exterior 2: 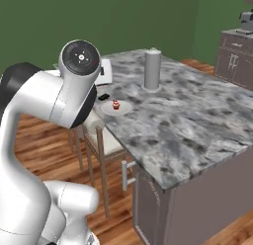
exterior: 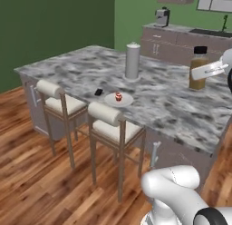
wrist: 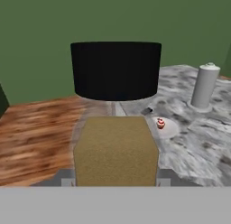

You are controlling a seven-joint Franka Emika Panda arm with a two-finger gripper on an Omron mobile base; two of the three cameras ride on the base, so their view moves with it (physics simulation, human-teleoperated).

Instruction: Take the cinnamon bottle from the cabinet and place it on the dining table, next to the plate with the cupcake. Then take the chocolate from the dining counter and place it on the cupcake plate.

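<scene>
In the left base view we see the cinnamon bottle (exterior: 199, 68) at about two o'clock, upright, amber with a black cap, clamped by the gripper (exterior: 202, 71) that reaches in from the right edge; it is held in the air close to the robot, short of the dining table (exterior: 172, 106). Near the picture's centre the plate (exterior: 125, 101) lies on the marble with the cupcake (exterior: 118, 97) on it, and the chocolate (exterior: 98, 92) lies just beside the plate at its nine o'clock. The grey cylinder (exterior: 132, 61) stands upright at the plate's twelve o'clock. Two stools (exterior: 108, 122) stand along the table's near edge.

In the right base view the arm's elbow fills the left side; the plate (exterior 2: 123, 109), cupcake (exterior 2: 116, 104) and chocolate (exterior 2: 103, 97) sit just right of it, the cylinder (exterior 2: 152, 69) at one o'clock from them.

In the hand view the bottle (wrist: 116, 123) is at the centre, gripped between the fingers. The plate (wrist: 169, 128) with the cupcake (wrist: 160, 123) lies at three o'clock.
</scene>
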